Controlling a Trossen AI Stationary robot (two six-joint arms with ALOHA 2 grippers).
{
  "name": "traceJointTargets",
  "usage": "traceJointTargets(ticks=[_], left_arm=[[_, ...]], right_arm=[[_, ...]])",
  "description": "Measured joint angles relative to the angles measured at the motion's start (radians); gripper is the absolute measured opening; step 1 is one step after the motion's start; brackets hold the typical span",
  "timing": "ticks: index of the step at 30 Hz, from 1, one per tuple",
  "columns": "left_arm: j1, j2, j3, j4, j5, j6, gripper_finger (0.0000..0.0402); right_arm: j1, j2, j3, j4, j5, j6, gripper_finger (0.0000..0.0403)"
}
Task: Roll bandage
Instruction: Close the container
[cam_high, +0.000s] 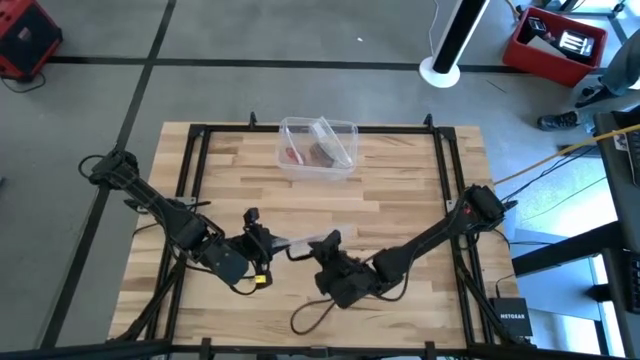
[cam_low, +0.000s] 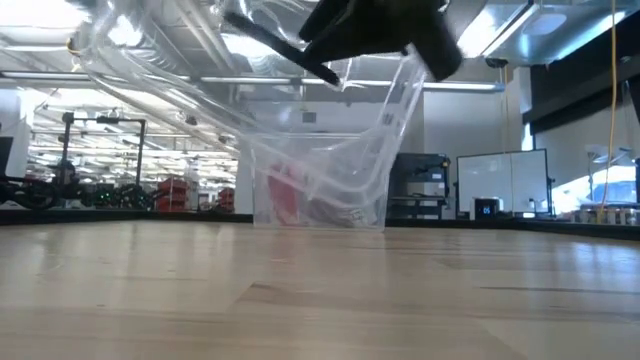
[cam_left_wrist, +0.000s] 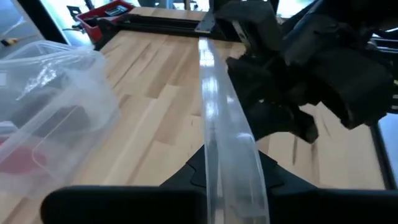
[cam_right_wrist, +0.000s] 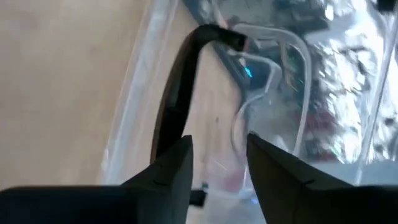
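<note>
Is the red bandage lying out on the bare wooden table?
No, the red bandage sits inside the clear plastic box at the table's far side.

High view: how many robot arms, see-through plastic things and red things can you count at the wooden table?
robot arms: 2
see-through plastic things: 2, the clear box and the clear lid held up between the arms
red things: 1, the red bandage inside the box
Total: 5

Bright, even overhead light; glare on clear plastic box (cam_high: 318, 146); blurry wrist views.
</note>
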Motion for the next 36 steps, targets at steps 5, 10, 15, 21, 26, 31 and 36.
traceJointTargets(ticks=[5,10,15,21,26,31,36], left_arm=[[0.002,0.0,0.0,0.0,-0.005,0.001,0.0025],[0.003,0.0,0.0,0.027,-0.012,0.003,0.0026],[0.003,0.0,0.0,0.065,-0.015,0.004,0.0036],[0.003,0.0,0.0,0.066,-0.023,0.0,0.0021],[0.008,0.0,0.0,0.087,-0.022,-0.003,0.0034],[0.015,0.0,0.0,0.087,-0.021,-0.002,0.0029],[0.015,0.0,-0.001,0.087,-0.019,-0.003,0.0019]], right_arm=[[0.046,-0.001,0.0,-0.006,-0.013,-0.011,0.0133],[0.057,0.005,0.0,-0.008,-0.034,0.069,0.0133],[0.032,0.047,0.0,-0.005,0.02,0.129,0.0162],[0.013,0.077,0.0,0.074,0.097,0.13,0.0202],[-0.002,0.086,0.0,0.189,0.09,0.128,0.0199],[-0.028,0.101,0.001,0.253,0.035,0.13,0.0173],[-0.032,0.108,0.001,0.308,-0.037,0.13,0.014]])
